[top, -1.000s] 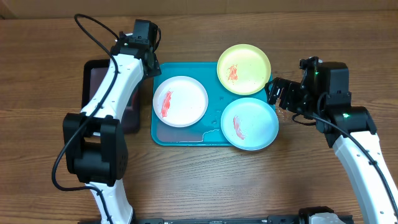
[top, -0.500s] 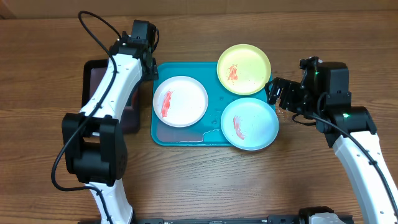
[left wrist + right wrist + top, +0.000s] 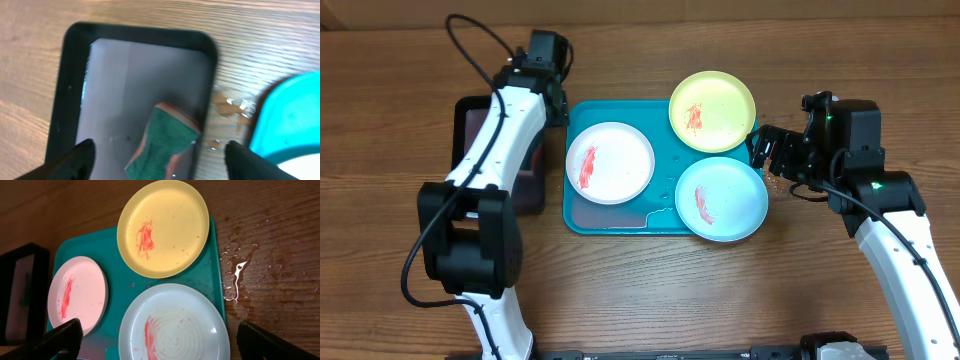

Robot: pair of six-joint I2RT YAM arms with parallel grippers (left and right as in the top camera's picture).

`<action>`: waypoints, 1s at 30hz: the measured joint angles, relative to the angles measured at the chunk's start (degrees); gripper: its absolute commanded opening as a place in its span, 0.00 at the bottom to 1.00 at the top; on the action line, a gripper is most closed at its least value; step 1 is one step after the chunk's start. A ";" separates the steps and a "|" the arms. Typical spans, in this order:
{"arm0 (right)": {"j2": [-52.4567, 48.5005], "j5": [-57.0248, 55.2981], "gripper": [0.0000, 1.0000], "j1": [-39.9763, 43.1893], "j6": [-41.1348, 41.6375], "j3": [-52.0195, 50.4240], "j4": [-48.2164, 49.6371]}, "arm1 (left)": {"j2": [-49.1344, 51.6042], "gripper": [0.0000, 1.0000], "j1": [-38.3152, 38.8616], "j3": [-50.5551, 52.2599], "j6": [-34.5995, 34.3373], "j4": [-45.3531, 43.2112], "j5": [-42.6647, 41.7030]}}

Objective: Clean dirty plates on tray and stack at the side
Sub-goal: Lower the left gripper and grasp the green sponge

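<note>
Wooden table [image 3: 400,250], seen from above. Near its middle, a large bright turquoise rectangular plastic tray [image 3: 620,112] carrying three round shallow plastic plates, all smeared red. By the tray's left edge, a white plate [image 3: 610,162]. At its far right corner, a yellow-green plate [image 3: 712,110], overhanging the far edge. At its near right corner, a pale mint plate [image 3: 721,198], overhanging the rim. Just beside the tray's left edge, a smaller black tray [image 3: 75,90] holding a green-topped sponge [image 3: 167,135]. Above that sponge, the left gripper [image 3: 160,150], jaws wide apart, gripping nothing. By the turquoise tray's right edge, the right gripper [image 3: 159,332], jaws fully spread, empty.
</note>
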State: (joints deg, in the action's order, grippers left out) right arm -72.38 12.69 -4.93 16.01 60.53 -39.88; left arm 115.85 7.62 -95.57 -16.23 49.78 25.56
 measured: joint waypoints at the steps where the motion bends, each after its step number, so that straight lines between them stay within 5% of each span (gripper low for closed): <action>1: 0.00 0.00 1.00 0.00 -0.02 0.00 0.00 | 0.00 0.77 -0.68 0.00 -1.49 0.00 0.00; 7: 0.00 0.00 1.00 0.00 0.02 0.00 0.00 | 0.00 0.75 -4.15 1.68 -6.47 -0.79 0.00; 15: 0.00 0.00 1.00 0.02 0.02 0.00 0.17 | 0.04 0.49 -4.22 8.07 1.22 -5.05 -5.01; 25: 0.00 0.00 1.00 0.00 0.00 0.00 0.20 | 0.07 0.49 -4.24 13.09 7.93 -4.74 -6.99; 30: 0.00 0.00 1.00 0.00 0.00 0.00 0.20 | 0.07 0.26 -4.24 13.16 10.56 -5.68 -7.06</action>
State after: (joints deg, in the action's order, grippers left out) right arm -72.38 12.69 -4.93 16.01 60.53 -39.68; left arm 115.92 3.38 -82.41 -5.67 44.10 18.50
